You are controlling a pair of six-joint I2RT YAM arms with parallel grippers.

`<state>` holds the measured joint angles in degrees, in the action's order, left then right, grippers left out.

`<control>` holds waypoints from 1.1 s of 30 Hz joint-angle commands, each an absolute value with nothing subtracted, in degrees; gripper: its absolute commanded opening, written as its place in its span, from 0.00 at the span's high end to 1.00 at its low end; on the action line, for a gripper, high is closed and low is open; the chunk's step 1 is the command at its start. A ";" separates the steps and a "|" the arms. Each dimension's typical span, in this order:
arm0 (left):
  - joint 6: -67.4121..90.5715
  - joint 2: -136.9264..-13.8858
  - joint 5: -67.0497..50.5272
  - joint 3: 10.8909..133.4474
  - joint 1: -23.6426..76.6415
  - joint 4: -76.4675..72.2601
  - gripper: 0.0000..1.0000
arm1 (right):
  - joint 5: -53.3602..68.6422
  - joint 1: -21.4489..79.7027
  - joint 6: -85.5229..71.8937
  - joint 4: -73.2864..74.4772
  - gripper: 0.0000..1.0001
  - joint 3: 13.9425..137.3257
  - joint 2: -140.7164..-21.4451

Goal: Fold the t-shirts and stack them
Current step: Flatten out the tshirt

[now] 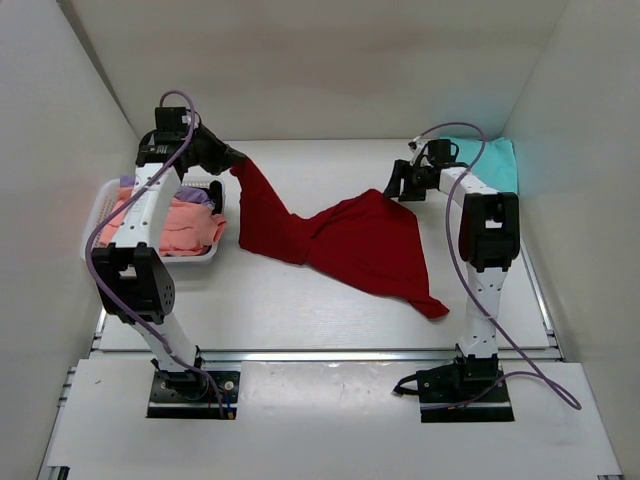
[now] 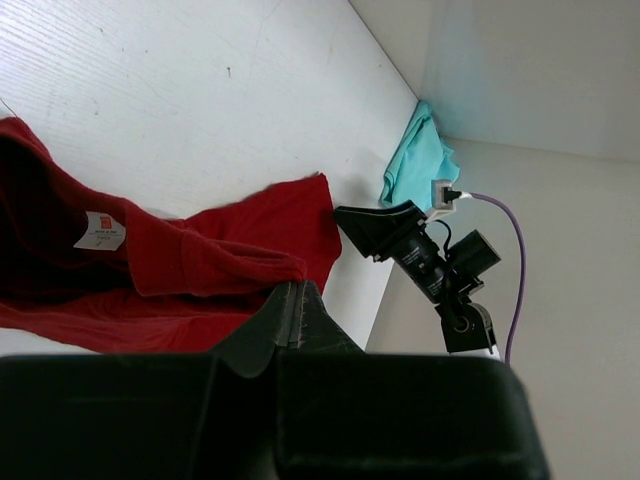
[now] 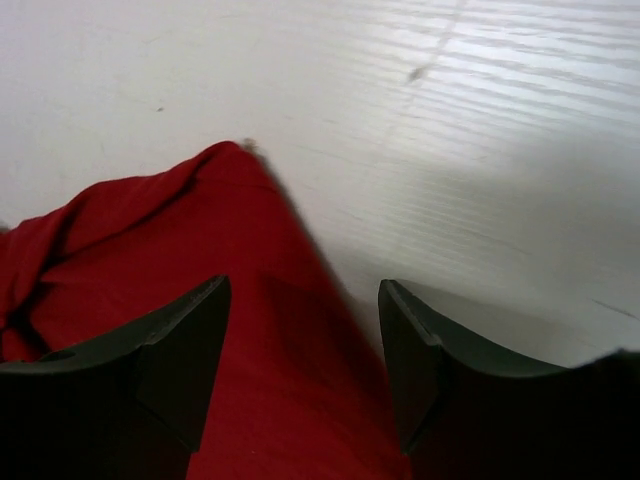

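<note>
while the left end effector (image 1: 238,158) clenches the dark red t-shirt (image 1: 355,240), the released right end effector (image 3: 305,300) could close beside its edge.

Crumpled dark red shirt (image 1: 350,240) mid-table; teal shirt (image 1: 497,162) far-right.

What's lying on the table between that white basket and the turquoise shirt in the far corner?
The dark red t-shirt, one end held up by the left claw, the other end under the open right claw. The overhead view shows it.

White table (image 1: 300,310) between plain white walls (image 1: 330,60)
</note>
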<state>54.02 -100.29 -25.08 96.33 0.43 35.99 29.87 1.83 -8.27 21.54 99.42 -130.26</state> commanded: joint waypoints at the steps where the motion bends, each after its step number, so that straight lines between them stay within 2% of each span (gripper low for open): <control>1: 53.61 -94.75 -26.19 95.54 0.00 35.68 1.00 | 29.97 4.12 -6.07 25.75 0.42 97.30 -129.55; 2: 53.70 -94.22 -26.10 95.28 0.35 35.25 1.00 | 30.06 5.00 -5.72 25.84 0.43 97.29 -129.38; 4: 53.96 -93.35 -26.54 93.35 0.70 35.07 1.00 | 30.32 6.06 -5.80 26.10 0.52 97.03 -129.90; 5: 53.53 -92.64 -26.28 92.56 0.70 34.29 1.00 | 30.24 6.93 -5.19 26.54 0.73 97.21 -129.90; 7: 53.88 -91.41 -26.37 91.32 0.70 34.37 1.00 | 29.01 7.65 -4.75 28.64 1.00 99.04 -129.90; 12: 52.12 -89.21 -26.80 92.54 0.09 35.07 1.00 | 20.76 7.57 -1.85 31.20 1.00 102.82 -123.32; 18: 53.78 -87.98 -29.53 99.31 -3.86 32.35 1.00 | 15.74 0.63 -2.10 31.12 1.00 106.79 -105.93; 22: 56.33 -84.56 -29.27 101.34 -5.89 30.07 1.00 | 15.04 -3.60 -2.37 26.73 1.00 99.95 -89.58; 27: 60.11 -77.27 -31.29 97.65 -8.35 26.98 1.00 | 13.47 -7.73 -1.15 26.37 1.00 90.45 -71.06; 30: 62.65 -73.40 -32.87 92.92 -6.95 22.25 1.00 | 11.78 -6.07 2.02 25.32 1.00 82.65 -61.21; 33: 67.22 -67.08 -35.42 86.15 -5.36 17.23 1.00 | 13.89 -11.67 1.76 25.83 1.00 77.88 -49.51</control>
